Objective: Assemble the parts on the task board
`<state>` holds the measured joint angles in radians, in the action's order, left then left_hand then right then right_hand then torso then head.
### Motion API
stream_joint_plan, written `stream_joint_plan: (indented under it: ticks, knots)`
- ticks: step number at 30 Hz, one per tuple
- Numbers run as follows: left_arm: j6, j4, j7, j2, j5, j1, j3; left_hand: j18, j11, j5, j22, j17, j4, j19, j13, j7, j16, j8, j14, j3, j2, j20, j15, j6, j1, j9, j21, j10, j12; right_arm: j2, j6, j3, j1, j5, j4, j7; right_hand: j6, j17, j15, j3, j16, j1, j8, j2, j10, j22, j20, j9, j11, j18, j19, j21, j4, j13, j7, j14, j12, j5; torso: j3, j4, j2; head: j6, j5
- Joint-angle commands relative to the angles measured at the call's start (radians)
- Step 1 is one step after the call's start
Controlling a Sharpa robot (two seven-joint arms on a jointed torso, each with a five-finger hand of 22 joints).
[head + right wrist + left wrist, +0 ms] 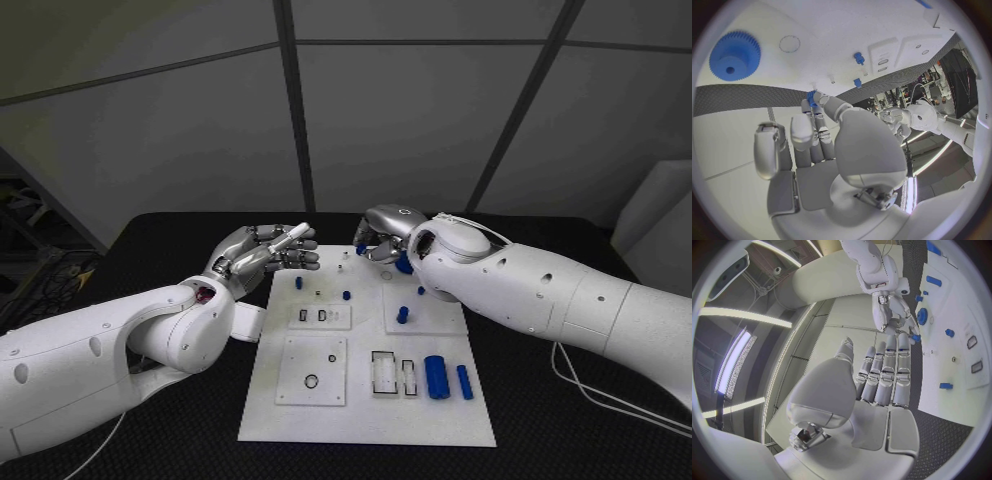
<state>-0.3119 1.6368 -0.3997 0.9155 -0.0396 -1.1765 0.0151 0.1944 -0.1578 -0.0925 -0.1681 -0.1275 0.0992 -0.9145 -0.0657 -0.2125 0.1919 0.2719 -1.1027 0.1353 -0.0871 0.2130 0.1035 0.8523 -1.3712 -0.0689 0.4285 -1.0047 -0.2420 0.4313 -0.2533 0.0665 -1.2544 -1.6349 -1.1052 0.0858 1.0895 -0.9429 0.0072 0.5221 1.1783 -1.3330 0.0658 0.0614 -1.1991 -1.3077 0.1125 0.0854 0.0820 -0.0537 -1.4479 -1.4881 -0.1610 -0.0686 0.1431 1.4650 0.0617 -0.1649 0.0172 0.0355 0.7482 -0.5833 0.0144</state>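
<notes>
At the far end of the white rectangular task board [289, 400]: 2 hands raised.
Left hand [267, 250] fingers extended together, empty; right hand [382, 235] pinches a small blue plastic part [811, 96] above the board's far edge.

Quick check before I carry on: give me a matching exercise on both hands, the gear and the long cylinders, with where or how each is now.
Things:
1. left hand
2. right hand
3. blue gear
4. two long blue cylinders

States:
a. lying side by side at the near right of the task board
b. pinching a small blue part at its fingertips
c. lying flat on the board near the right hand
d. fingers straight, holding nothing, over the board's far left edge

Pairs: 1-d, 2-b, 3-c, 4-a
</notes>
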Motion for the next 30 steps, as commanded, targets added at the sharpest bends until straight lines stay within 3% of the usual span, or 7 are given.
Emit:
stream_joint_plan:
  ticks: [1, 11, 30]
  knots:
    - [0.017, -0.002, -0.002, -0.005, -0.006, -0.002, 0.001, -0.013, -0.001, 0.005, 0.001, 0.001, -0.001, -0.001, 0.001, -0.001, -0.007, -0.003, -0.001, 0.005, -0.005, 0.005, 0.009, 0.004, 0.006, 0.001, -0.004, -0.005, 0.004, -0.025, -0.052, 0.001, -0.003, -0.004, 0.031, -0.016, 0.008, 0.002, -0.008, 0.008, 0.005, 0.002, 0.005, 0.005, -0.008, -0.054, -0.003, 0.001, 0.0, 0.011, -0.002, -0.002, 0.0, -0.001, 0.002, 0.008, -0.001, -0.007, -0.0003, 0.0001, 0.002, 0.0, -0.001]
    - [0.017, -0.001, -0.001, -0.01, -0.006, -0.005, 0.001, -0.013, -0.001, 0.005, 0.001, 0.001, -0.001, -0.001, 0.001, -0.001, -0.007, -0.003, -0.001, 0.005, -0.005, 0.005, 0.009, 0.004, 0.006, 0.001, -0.004, -0.005, 0.004, -0.086, -0.038, 0.001, -0.003, -0.008, 0.105, -0.025, 0.008, 0.001, -0.008, 0.01, 0.007, 0.004, 0.004, 0.007, -0.007, -0.054, -0.003, 0.001, 0.001, 0.011, -0.002, -0.002, 0.0, -0.001, 0.002, 0.008, -0.001, -0.008, 0.0007, 0.0033, 0.007, 0.0, -0.005]
    - [0.017, 0.0, 0.0, -0.016, -0.006, -0.012, 0.001, -0.013, -0.001, 0.006, 0.002, 0.001, -0.003, -0.001, 0.001, -0.001, -0.008, -0.004, -0.001, 0.007, -0.005, 0.005, 0.01, 0.004, 0.005, 0.001, -0.005, -0.005, 0.005, -0.131, 0.019, 0.0, -0.003, -0.018, 0.159, -0.021, 0.004, 0.004, -0.007, 0.015, 0.007, 0.013, 0.001, 0.013, 0.0, -0.051, -0.002, 0.001, 0.003, 0.01, 0.001, -0.001, 0.001, 0.001, 0.004, 0.006, -0.002, -0.007, 0.0013, 0.0032, 0.008, -0.006, -0.009]
